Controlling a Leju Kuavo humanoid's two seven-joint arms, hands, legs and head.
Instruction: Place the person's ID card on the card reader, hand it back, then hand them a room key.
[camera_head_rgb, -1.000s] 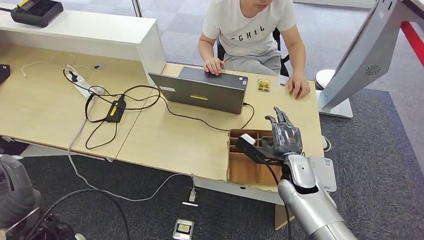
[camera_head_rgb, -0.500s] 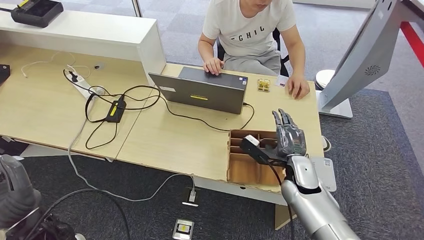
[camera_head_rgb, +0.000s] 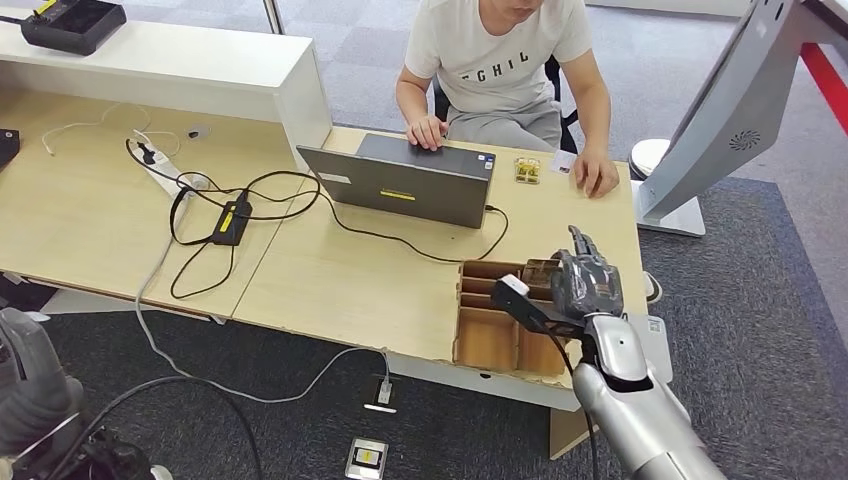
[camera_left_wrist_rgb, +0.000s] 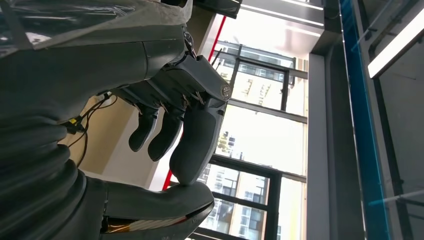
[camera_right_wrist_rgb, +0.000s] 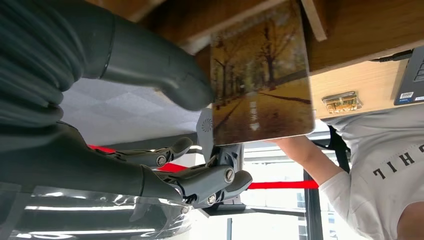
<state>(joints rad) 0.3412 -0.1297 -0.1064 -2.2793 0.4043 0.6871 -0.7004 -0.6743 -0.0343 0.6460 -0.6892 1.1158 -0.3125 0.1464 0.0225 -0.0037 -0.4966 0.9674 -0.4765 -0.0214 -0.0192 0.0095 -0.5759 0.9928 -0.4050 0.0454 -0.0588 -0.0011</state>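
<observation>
Head view showed the right hand (camera_head_rgb: 585, 285) hovering over the far right compartments of the wooden tray (camera_head_rgb: 478, 340) at the worktop's (camera_head_rgb: 340, 275) near edge. Right wrist view showed a room key card (camera_right_wrist_rgb: 262, 75) printed with an autumn avenue standing on edge in the tray, the thick thumb (camera_right_wrist_rgb: 165, 82) pressed against its near face and the darker fingers (camera_right_wrist_rgb: 210, 182) curled behind it but apart from it. The card did not look properly held yet, so the hand read as parted around it.

Across the worktop from the tray, a small white card (camera_head_rgb: 564, 161) lay by the person's hand (camera_head_rgb: 597, 178); whether it was the ID I could not tell.

The left hand (camera_left_wrist_rgb: 170, 130) held nothing, its fingers bent and the index fingertip touching the thumb.

Likely the key card is thin, stiff, light and glossy, so it could slip. Pinching both flat faces near the exposed upper edge seemed the best hold.
</observation>
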